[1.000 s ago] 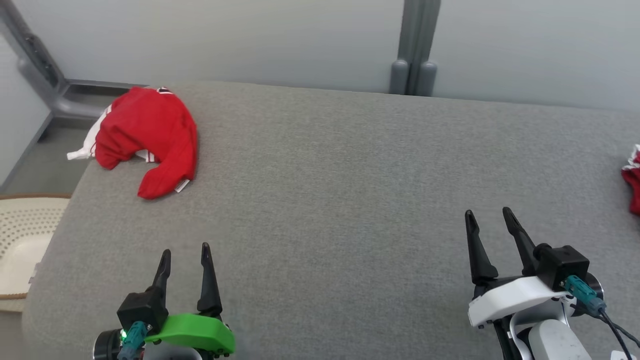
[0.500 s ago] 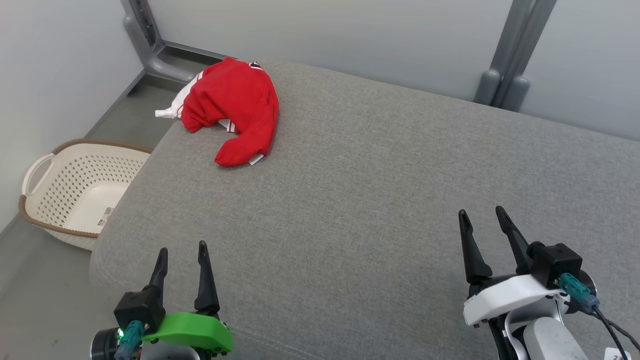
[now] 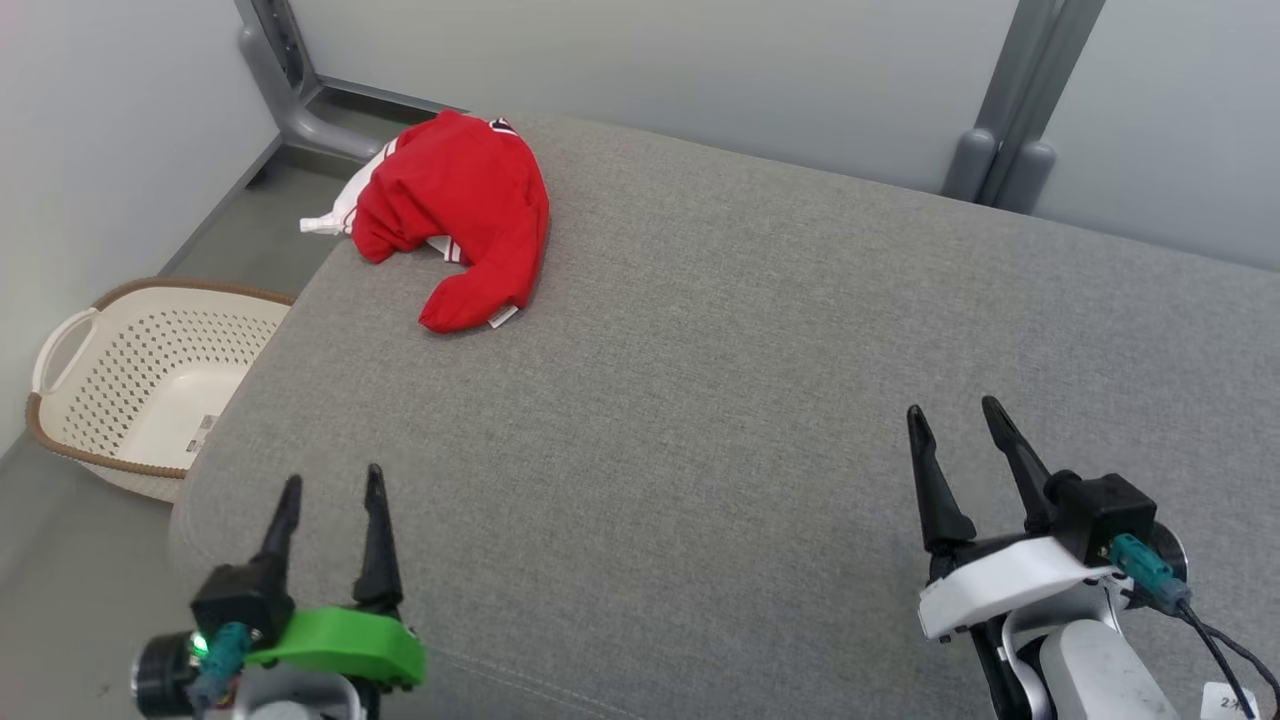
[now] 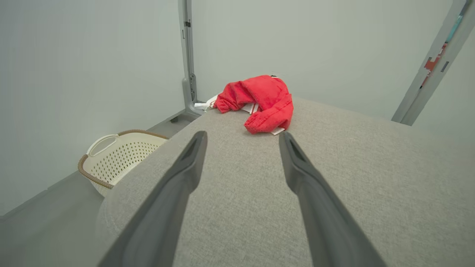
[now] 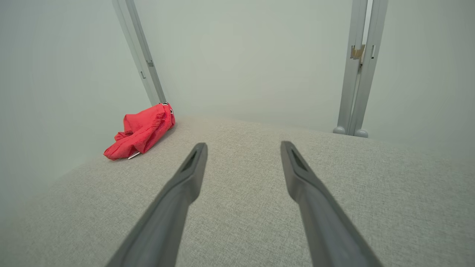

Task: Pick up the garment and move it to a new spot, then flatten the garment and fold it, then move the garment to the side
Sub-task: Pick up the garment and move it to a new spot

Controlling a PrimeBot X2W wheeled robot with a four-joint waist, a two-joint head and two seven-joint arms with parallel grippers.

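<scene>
A crumpled red garment (image 3: pixel 455 215) with white trim lies at the far left corner of the grey padded table (image 3: pixel 750 400), partly hanging over the left edge. It also shows ahead in the left wrist view as the garment (image 4: pixel 261 102) and at the left in the right wrist view as the garment (image 5: pixel 143 131). My left gripper (image 3: pixel 332 485) hovers open over the near left corner of the table, well short of the garment. My right gripper (image 3: pixel 955 415) stands open at the near right, with nothing between its fingers.
A cream perforated laundry basket (image 3: pixel 130 385) with a brown rim stands on the floor left of the table; the basket (image 4: pixel 118 157) shows in the left wrist view too. Grey posts (image 3: pixel 1000 110) and pale walls back the table. The table's left edge (image 3: pixel 250 390) drops to the floor.
The head camera has turned left, bringing the basket and floor into view and losing the red cloth at the far right. My left gripper has shifted slightly left and up in the picture.
</scene>
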